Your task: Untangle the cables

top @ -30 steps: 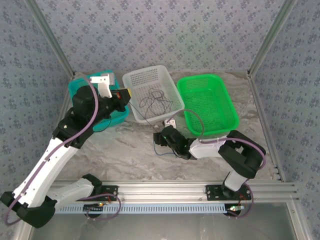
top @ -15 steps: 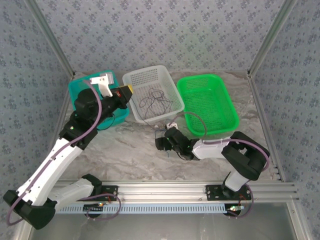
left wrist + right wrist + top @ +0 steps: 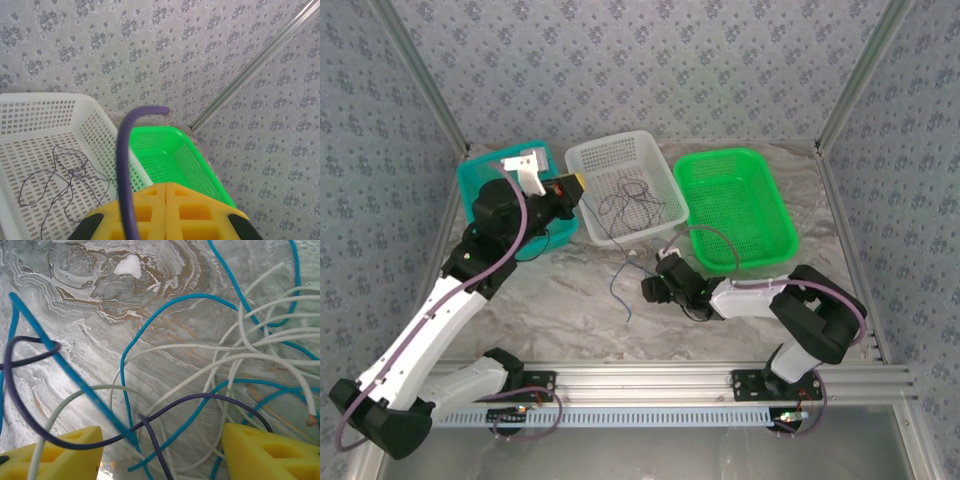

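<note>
I see a tangle of thin floppy cables (image 3: 210,365), blue, cream and dark purple. They lie on the grey marbled table (image 3: 100,300), across the middle and right of the right wrist view. My right gripper (image 3: 162,450) is low over them. Its two yellow fingers (image 3: 270,455) sit in the bottom corners, wide apart. Some strands run between them, but they pinch nothing.

In the top view one blue cable (image 3: 615,288) trails on the table near the middle of the frame, just left of this gripper. Just above it is a white plastic mesh basket (image 3: 610,140) with more thin dark cables (image 3: 630,205) looped inside. A bright green plastic basket (image 3: 720,153) is to its right and a teal plastic basket (image 3: 475,175) is to its left.

My left gripper (image 3: 575,183) hangs by the white basket's left rim. In the left wrist view its yellow fingers (image 3: 195,210) are pressed together on a dark purple cable.
</note>
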You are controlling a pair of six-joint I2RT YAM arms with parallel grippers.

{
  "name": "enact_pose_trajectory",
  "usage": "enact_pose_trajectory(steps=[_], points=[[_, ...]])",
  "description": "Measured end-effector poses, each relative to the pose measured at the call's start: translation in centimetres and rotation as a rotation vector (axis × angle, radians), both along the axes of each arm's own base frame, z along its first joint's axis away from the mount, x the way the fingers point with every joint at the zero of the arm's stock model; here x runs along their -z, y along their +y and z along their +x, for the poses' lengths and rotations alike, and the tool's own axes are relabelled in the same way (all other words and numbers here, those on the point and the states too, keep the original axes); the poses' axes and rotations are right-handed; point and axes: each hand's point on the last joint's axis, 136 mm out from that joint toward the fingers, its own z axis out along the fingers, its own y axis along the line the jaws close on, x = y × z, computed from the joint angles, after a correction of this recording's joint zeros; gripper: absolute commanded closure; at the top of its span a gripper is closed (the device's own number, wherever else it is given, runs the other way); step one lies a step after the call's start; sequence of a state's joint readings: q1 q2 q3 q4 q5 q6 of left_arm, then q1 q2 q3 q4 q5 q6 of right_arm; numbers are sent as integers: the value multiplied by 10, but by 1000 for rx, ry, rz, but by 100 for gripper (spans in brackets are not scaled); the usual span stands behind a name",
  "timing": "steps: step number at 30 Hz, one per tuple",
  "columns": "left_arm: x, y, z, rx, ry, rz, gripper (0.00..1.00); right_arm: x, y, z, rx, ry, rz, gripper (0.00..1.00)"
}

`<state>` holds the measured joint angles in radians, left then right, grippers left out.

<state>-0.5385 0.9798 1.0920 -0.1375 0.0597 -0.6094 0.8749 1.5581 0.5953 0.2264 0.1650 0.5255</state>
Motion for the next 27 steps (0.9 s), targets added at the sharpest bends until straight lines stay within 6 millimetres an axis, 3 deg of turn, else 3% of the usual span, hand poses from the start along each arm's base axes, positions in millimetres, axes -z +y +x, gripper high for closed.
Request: enact_pose_trajectory(steps=[4,8,15,22,27], points=[[-6,2,1,-5,-18,1,99,1,-11,2,-3,9,-18,73],[-8,10,5,-28,-21,4,99,3,-19,4,3,24,-21,73],[-12,9,4,-13,-28,-4,99,2,-23,0,-18,25,-18,84],[-10,9,4,-11,-22,-10,99,-14,-15,-4,-66,13,38,94],[2,9,5,-14,-1,3,99,-33,-2,-13,-139,44,141,96]])
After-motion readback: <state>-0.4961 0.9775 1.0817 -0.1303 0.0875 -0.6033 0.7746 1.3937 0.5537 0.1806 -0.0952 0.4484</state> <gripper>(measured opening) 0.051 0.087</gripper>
